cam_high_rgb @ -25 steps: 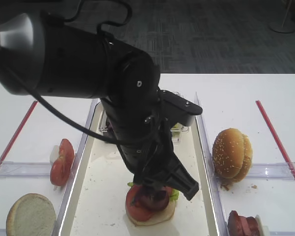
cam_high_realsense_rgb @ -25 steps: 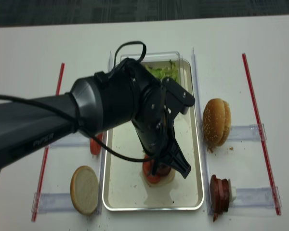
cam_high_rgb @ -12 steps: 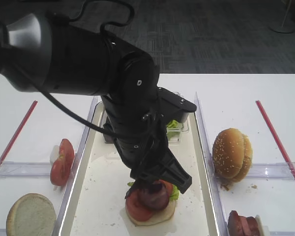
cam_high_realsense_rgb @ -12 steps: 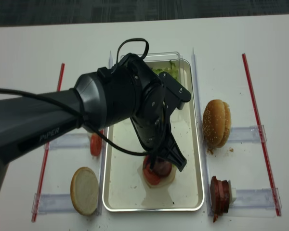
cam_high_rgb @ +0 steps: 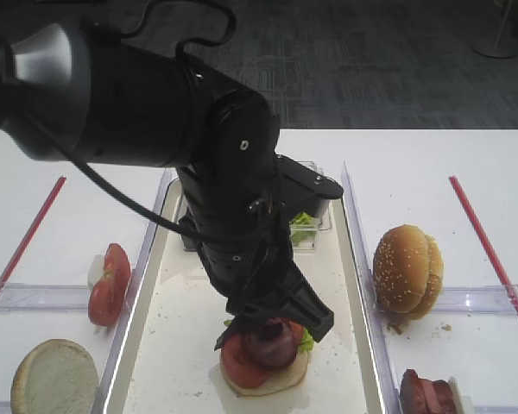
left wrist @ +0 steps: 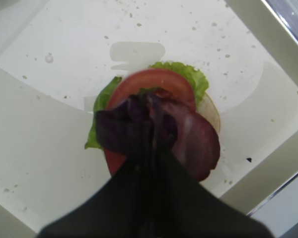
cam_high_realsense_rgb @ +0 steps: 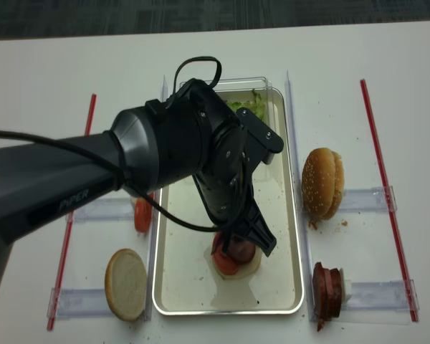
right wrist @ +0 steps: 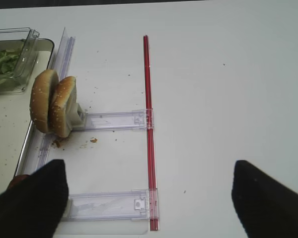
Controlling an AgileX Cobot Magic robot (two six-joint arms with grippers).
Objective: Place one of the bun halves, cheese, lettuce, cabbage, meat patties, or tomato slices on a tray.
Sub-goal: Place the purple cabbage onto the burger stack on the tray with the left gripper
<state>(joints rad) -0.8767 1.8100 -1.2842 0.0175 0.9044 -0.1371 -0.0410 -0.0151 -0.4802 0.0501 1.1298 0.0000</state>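
Note:
In the metal tray (cam_high_rgb: 141,280) (cam_high_realsense_rgb: 299,244) (left wrist: 64,148) lies a stack: a pale bun half (cam_high_rgb: 281,379) (left wrist: 211,111), lettuce (cam_high_rgb: 306,341) (left wrist: 186,74), a tomato slice (cam_high_rgb: 237,362) (left wrist: 156,82) and a meat patty. A dark purple cabbage leaf (cam_high_rgb: 272,343) (left wrist: 124,129) rests on top. My left gripper (cam_high_rgb: 263,329) (left wrist: 151,129) (cam_high_realsense_rgb: 233,244) points down onto the stack, shut on that leaf at its tips. My right gripper (right wrist: 149,198) hovers open over bare table right of the tray, holding nothing.
Two sesame bun halves (cam_high_rgb: 406,267) (right wrist: 52,104) stand in the right rack, with meat patties (cam_high_rgb: 427,395) (cam_high_realsense_rgb: 327,290) nearer. Tomato slices (cam_high_rgb: 108,285) and a flat bun half (cam_high_rgb: 53,379) lie left of the tray. A clear lettuce box (cam_high_rgb: 306,226) (right wrist: 7,59) sits at the tray's far end.
My left gripper with the cabbage has shifted slightly left and back over the stack. The leaf is now over the meat patty and tomato slice. Nothing else has moved.

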